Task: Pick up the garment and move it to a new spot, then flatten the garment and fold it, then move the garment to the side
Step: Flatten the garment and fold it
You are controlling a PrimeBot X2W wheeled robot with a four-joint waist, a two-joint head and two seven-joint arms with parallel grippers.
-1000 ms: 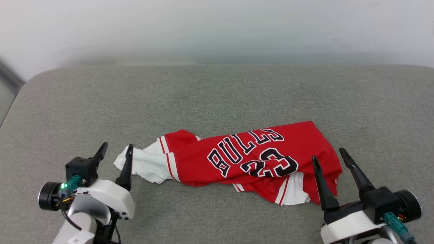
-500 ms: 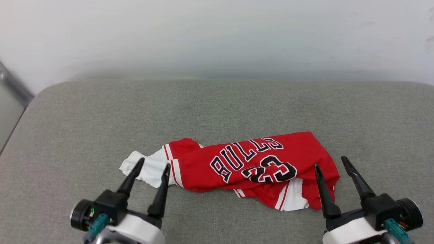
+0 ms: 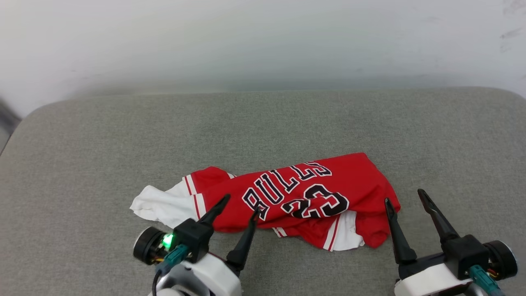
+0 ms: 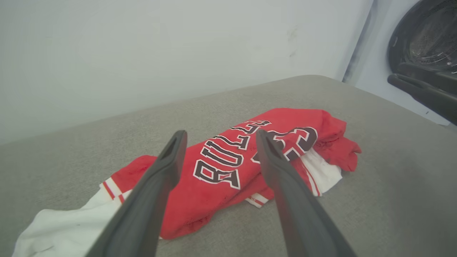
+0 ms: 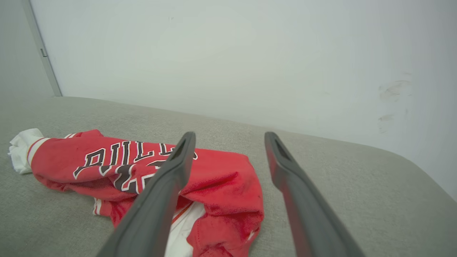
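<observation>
Red jersey (image 3: 361,176) lying crumpled, front up. Across its chest, black letters outlined in white spell "BULLS" in an arch, with the number "23" just below in the same style. In the left wrist view the word reads whole, and the left hand (image 4: 220,132) covers part of the number. In the right wrist view the right hand (image 5: 229,135) leaves only "BULL" legible.

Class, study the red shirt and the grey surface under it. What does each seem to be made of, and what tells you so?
Shirt: soft, thin fabric, likely a synthetic knit; it crumples into loose folds and looks matt.
Grey surface: woven upholstery cloth, probably over padding; a fine flecked weave shows, and its corners are rounded.
</observation>
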